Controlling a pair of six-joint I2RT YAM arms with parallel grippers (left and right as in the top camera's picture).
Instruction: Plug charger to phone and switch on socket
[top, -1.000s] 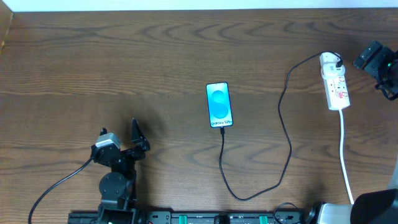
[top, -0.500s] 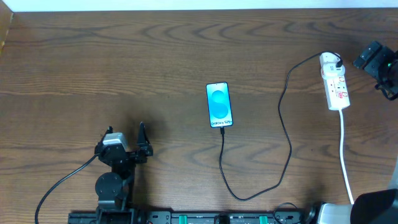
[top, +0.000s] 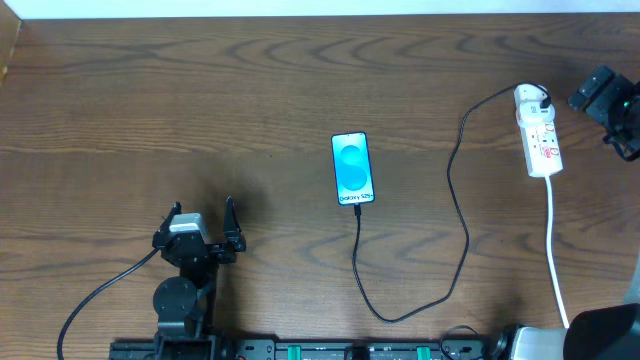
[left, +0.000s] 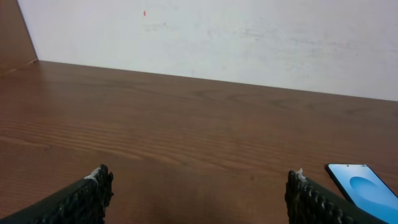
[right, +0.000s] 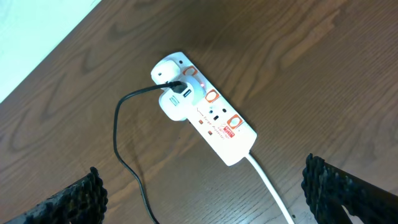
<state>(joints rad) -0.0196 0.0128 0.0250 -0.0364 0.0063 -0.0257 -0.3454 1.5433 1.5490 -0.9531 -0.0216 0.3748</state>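
Observation:
The phone (top: 352, 168) lies flat mid-table with its blue-teal screen up; its corner shows in the left wrist view (left: 367, 191). The black charger cable (top: 458, 215) runs from the phone's near end in a loop to its white plug (right: 173, 99), seated in the white socket strip (top: 538, 138), also in the right wrist view (right: 217, 127). A red light glows by the plug on the strip. My left gripper (top: 201, 218) is open and empty at the front left. My right gripper (right: 205, 196) is open and empty above the strip, its arm (top: 605, 98) at the right edge.
The strip's white cord (top: 556, 250) runs toward the table's front right. A pale wall (left: 217, 37) stands behind the table's far edge. Bare wood lies between the left gripper and the phone.
My left gripper has swung slightly to the right and straightened. The phone, cable, strip and right arm have not moved.

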